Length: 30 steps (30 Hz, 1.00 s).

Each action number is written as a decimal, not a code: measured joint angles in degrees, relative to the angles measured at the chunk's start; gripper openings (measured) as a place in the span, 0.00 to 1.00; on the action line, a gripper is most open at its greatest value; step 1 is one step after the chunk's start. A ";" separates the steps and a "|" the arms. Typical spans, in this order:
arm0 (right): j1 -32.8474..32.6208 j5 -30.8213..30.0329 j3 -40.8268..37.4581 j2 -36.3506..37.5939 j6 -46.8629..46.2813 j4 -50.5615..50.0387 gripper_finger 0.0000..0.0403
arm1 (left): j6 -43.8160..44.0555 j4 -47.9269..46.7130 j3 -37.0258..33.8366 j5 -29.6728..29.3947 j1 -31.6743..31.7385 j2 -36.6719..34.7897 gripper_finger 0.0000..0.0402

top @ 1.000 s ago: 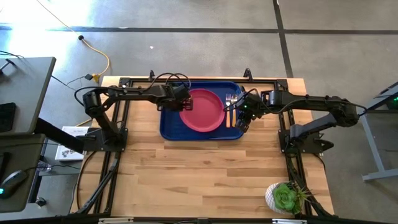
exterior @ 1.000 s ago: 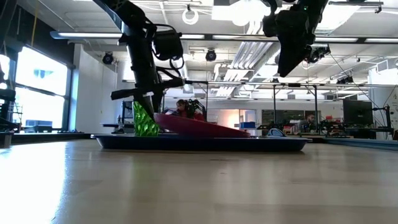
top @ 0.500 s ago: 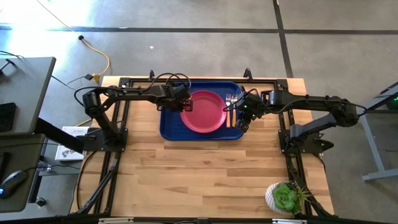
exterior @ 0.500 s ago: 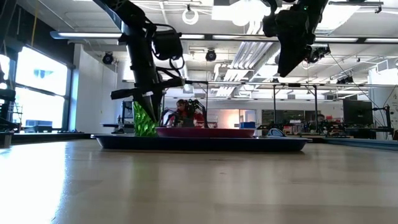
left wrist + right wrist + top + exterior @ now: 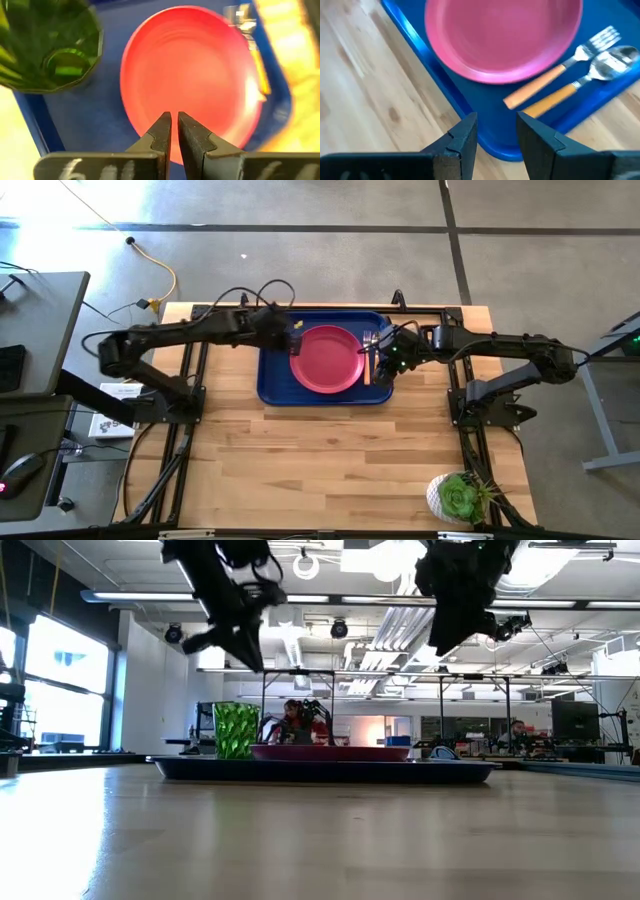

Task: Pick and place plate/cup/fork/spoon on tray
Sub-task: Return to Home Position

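So nearest the camera on the tabletop [image 5: 340,450] is a potted succulent [image 5: 458,498] at the front right corner, well apart from everything else. Further back sits the tray [image 5: 275,380], and everything's on it: the plate [image 5: 327,358] lies flat in the middle, the cup [image 5: 236,730] stands upright on the left side just beside the plate, and the fork [image 5: 570,57] and spoon [image 5: 587,75] lie side by side along the right edge, handles parallel. Left gripper [image 5: 174,122] hangs above the tray's left part between cup and plate, jaws almost pressed together, nothing in them. Right gripper [image 5: 496,122] hovers over the tray's right edge by the cutlery, jaws spread and empty.
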State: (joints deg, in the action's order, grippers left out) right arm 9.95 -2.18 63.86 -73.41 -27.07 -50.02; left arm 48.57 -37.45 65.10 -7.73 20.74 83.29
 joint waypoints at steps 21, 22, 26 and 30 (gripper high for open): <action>-11.72 2.56 0.02 0.00 1.13 36.09 0.31 | -24.88 7.31 -3.53 1.82 -20.71 -21.12 0.04; -12.49 2.21 0.02 0.00 2.40 38.81 0.31 | -25.17 10.71 -5.56 2.52 -21.89 -22.34 0.03; -14.10 1.83 0.04 0.00 7.14 48.78 0.31 | -27.37 24.49 -15.46 5.65 -25.67 -27.58 0.01; -14.52 1.79 0.04 0.00 10.88 55.78 0.31 | -29.50 36.43 -25.73 5.58 -28.89 -32.47 0.01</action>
State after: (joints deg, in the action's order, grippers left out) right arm -4.57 -0.40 63.90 -73.41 -16.19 5.76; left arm 19.06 -1.02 39.37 -2.15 -8.16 50.81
